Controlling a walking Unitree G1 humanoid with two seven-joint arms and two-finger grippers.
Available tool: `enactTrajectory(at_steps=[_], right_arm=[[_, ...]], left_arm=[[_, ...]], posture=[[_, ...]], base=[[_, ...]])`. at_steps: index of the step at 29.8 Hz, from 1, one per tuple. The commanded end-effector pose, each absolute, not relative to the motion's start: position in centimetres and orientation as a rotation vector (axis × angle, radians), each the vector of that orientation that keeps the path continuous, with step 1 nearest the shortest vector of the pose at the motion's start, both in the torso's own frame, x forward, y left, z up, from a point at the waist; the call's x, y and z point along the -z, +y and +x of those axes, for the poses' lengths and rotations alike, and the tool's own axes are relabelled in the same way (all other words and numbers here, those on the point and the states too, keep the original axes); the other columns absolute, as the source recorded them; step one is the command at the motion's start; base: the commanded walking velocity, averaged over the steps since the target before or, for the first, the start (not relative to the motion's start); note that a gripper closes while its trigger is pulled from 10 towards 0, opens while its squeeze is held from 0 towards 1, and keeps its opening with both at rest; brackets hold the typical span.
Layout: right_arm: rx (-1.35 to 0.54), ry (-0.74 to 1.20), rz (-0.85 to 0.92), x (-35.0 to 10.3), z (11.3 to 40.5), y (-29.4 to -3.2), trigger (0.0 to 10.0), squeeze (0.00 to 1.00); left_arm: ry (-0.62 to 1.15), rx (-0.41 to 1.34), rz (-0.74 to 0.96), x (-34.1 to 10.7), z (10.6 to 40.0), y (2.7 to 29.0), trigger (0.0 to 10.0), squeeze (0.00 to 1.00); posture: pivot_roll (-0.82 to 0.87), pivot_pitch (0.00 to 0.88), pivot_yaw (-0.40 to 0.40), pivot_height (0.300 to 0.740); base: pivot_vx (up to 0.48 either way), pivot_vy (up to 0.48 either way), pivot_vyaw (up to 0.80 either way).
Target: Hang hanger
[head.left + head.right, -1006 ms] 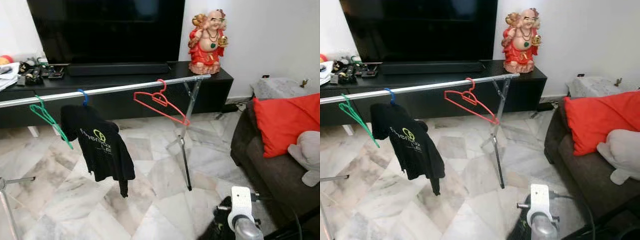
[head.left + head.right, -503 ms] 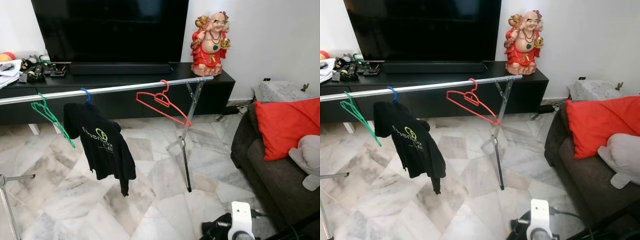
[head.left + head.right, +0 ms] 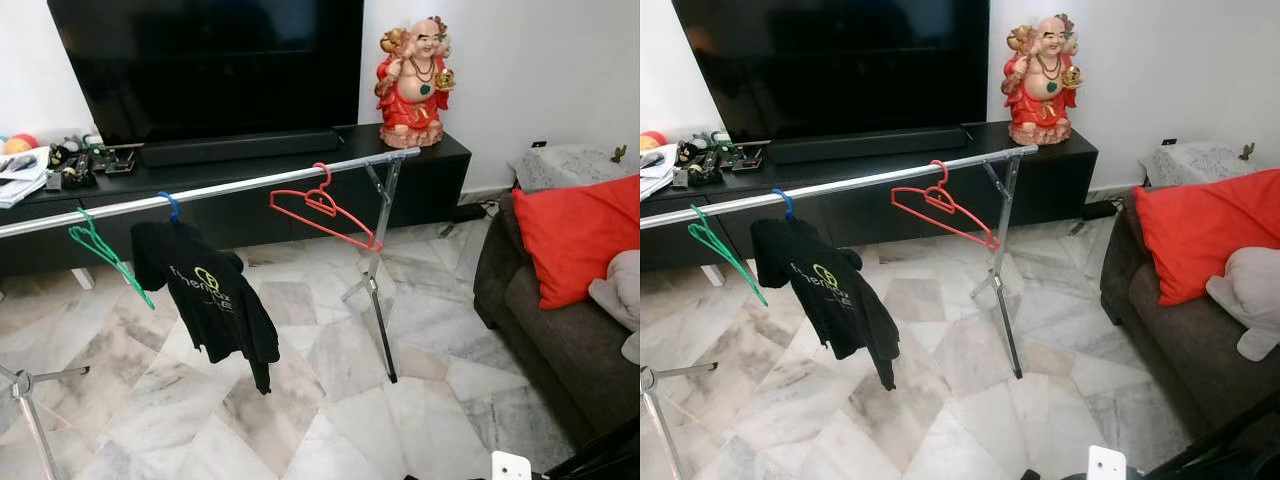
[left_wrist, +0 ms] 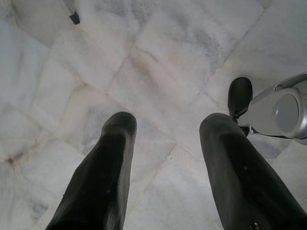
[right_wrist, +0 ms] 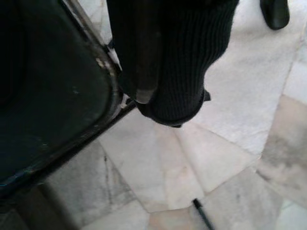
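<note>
The red hanger (image 3: 325, 208) hangs on the rail (image 3: 210, 188), well ahead of both hands. Left hand (image 4: 165, 127) spreads wide over the floor (image 4: 158, 72); right hand's (image 5: 158, 62) state I cannot tell.

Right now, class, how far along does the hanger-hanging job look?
Done: the red hanger, green hanger and a blue hanger carrying a black T-shirt hang on the rail. In hand: nothing; the left gripper is open over bare floor. Left: no unhung hanger is visible.
</note>
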State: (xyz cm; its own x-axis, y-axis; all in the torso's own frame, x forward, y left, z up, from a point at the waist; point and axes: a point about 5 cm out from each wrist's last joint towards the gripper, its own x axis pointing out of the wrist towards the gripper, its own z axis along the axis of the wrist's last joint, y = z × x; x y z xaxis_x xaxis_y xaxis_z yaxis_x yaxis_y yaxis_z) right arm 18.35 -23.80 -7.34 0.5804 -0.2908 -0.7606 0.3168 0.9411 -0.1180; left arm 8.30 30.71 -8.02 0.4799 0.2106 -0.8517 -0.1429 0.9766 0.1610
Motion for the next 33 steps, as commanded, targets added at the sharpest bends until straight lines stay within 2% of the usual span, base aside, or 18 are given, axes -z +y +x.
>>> enactTrajectory(at_steps=[1,8,16,33], right_arm=[[0.382,0.896,0.045,7.4,17.9,-24.5,10.0,0.0],[0.396,0.936,0.039,7.5,17.1,-25.5,10.0,0.0],[0.377,0.94,0.06,7.7,16.9,-25.2,10.0,0.0],[0.313,0.937,0.016,7.9,16.8,-24.6,10.0,0.0]], left_arm=[[1.055,-0.201,0.076,8.1,8.2,30.6,10.0,0.0],[1.05,-0.217,0.051,8.4,8.3,29.9,10.0,0.0],[1.068,-0.217,0.05,8.5,8.1,30.0,10.0,0.0],[1.076,-0.216,0.064,8.4,7.8,30.3,10.0,0.0]], posture=[[-0.03,0.0,0.067,0.74],[0.0,0.0,0.036,0.74],[0.0,0.0,0.037,0.74],[0.01,0.0,0.047,0.74]], base=[[0.0,0.0,0.0],[0.0,0.0,0.0],[0.0,0.0,0.0],[0.0,0.339,0.0]])
